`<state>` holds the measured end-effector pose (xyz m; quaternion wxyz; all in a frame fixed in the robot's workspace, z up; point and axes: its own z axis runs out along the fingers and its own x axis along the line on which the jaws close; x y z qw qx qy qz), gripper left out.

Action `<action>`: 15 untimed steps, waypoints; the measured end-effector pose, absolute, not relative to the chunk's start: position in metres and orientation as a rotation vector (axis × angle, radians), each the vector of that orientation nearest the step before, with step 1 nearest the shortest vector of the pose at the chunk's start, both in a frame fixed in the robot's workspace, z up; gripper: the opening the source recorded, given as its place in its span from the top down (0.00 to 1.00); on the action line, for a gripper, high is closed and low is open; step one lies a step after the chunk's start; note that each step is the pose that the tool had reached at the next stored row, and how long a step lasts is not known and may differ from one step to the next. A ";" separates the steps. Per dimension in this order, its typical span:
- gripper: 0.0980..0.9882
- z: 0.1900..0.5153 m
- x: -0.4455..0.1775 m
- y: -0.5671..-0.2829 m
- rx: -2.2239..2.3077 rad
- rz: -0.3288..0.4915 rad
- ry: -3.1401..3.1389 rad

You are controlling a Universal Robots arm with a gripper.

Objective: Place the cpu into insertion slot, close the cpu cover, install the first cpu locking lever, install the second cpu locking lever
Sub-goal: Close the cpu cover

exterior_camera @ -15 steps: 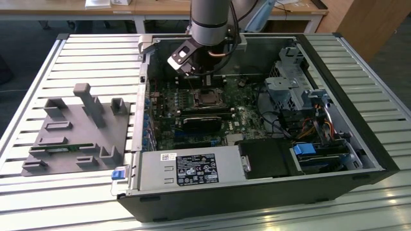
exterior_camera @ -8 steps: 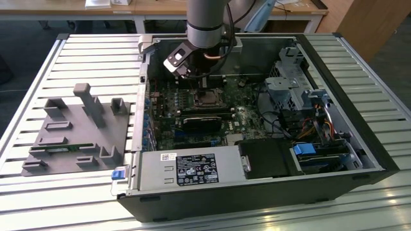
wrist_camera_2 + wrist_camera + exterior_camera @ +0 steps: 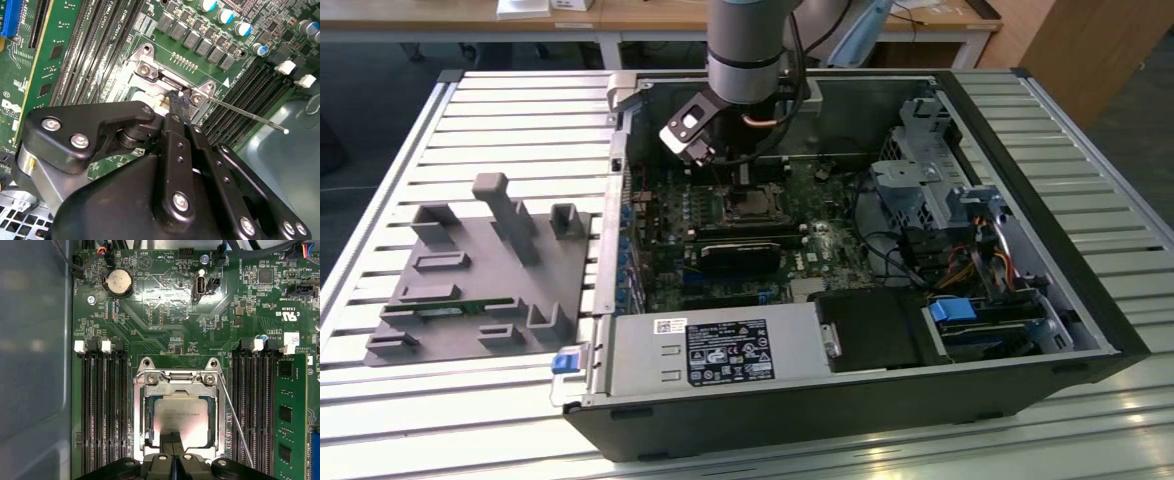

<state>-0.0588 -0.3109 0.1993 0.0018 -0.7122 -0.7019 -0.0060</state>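
Gripper [image 3: 176, 102]: fingers clenched tip to tip, nothing visible betw. them. The tips are down at the edge of the cpu cover [image 3: 175, 388], touching or just clear, can't tell which.
Arm [image 3: 747, 50]: comes straight down from above into the open PC case [image 3: 854, 420], w/ the gripper low over the motherboard [image 3: 165, 315].
Cpu [image 3: 179, 416]: lies flat in the insertion slot [image 3: 149, 420], silvery top showing thru the cover's window.
Cover: down flat over the chip, metal frame round its edges.
Locking lever [image 3: 235, 425]: thin wire rod, white tip in the second wrist view. It isn't tucked in and slants away from the slot's side toward the memory slots [image 3: 102, 410].
Memory slots: long black rows on both sides of the insertion slot, white clips at the ends.
Coin battery [image 3: 119, 281]: on the green board beyond the slot, well apart from the gripper.
Power supply [image 3: 720, 350]: grey box w/ a label, at the case's near edge in the exterior view.
Fixture tray [image 3: 480, 270]: grey, w/ upright posts, on the slatted table [image 3: 454, 400] to the exterior view's left of the case.
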 end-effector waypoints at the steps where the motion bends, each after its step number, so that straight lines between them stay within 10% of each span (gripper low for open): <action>1: 0.99 0.201 -0.059 -0.311 -2.235 -0.021 -2.203; 15: 0.99 0.210 -0.043 -0.311 -2.234 -0.015 -2.202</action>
